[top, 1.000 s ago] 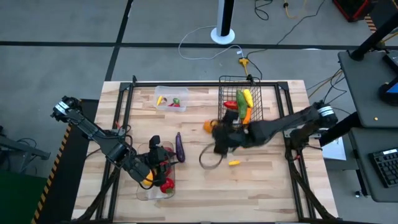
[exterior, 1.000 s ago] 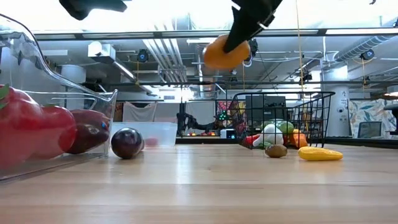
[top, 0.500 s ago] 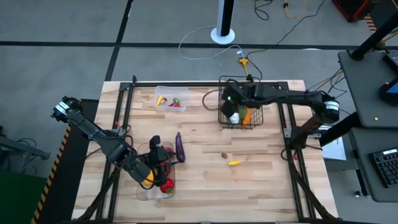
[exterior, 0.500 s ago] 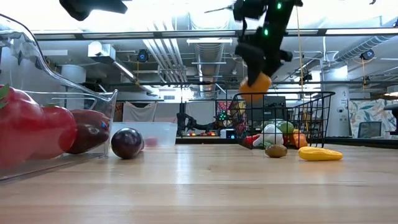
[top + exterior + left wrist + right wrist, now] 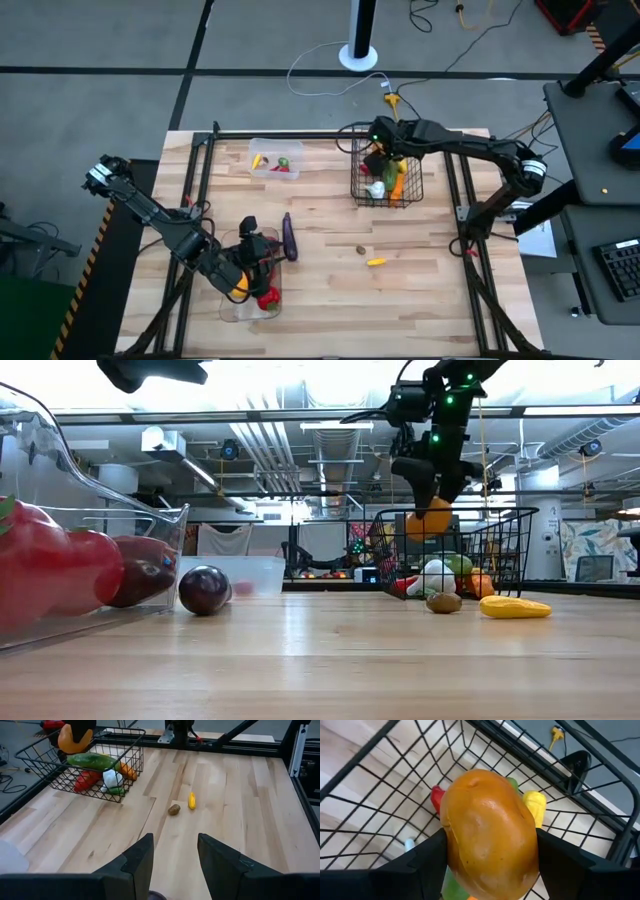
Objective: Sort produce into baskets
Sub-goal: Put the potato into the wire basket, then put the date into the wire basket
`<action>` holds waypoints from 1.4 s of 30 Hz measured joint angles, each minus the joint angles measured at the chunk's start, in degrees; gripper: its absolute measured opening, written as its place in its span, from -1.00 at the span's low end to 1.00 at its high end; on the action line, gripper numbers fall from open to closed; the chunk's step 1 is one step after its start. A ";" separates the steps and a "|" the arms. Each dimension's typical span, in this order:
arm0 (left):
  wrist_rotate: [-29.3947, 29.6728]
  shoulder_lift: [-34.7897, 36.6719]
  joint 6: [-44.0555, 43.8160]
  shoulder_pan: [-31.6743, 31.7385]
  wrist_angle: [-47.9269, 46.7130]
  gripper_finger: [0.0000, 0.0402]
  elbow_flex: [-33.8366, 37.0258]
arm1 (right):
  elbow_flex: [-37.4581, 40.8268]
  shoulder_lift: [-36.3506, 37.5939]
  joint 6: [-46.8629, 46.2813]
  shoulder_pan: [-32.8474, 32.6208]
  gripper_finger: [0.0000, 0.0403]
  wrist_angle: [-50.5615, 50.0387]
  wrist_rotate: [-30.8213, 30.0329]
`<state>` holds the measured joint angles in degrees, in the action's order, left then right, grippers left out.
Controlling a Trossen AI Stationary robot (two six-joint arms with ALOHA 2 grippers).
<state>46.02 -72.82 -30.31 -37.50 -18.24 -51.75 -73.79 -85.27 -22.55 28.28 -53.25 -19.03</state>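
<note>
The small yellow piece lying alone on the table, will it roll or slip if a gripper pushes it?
The small yellow piece looks elongated and rounded, so it may roll sideways. Its skin seems smooth, perhaps slippery on the bare wooden table. Probably light.

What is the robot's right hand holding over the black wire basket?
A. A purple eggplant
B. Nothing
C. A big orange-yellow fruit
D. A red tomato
C: the right hand is clamped on an orange-yellow fruit directly above the black wire basket.
</note>
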 joint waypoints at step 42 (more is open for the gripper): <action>-0.02 0.00 -0.38 0.00 0.22 -0.32 0.00 | 5.96 0.44 4.11 0.79 0.62 7.54 -0.02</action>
<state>46.00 -72.82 -30.69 -37.50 -18.02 -51.75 -67.83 -84.84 -18.44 29.07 -45.71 -19.05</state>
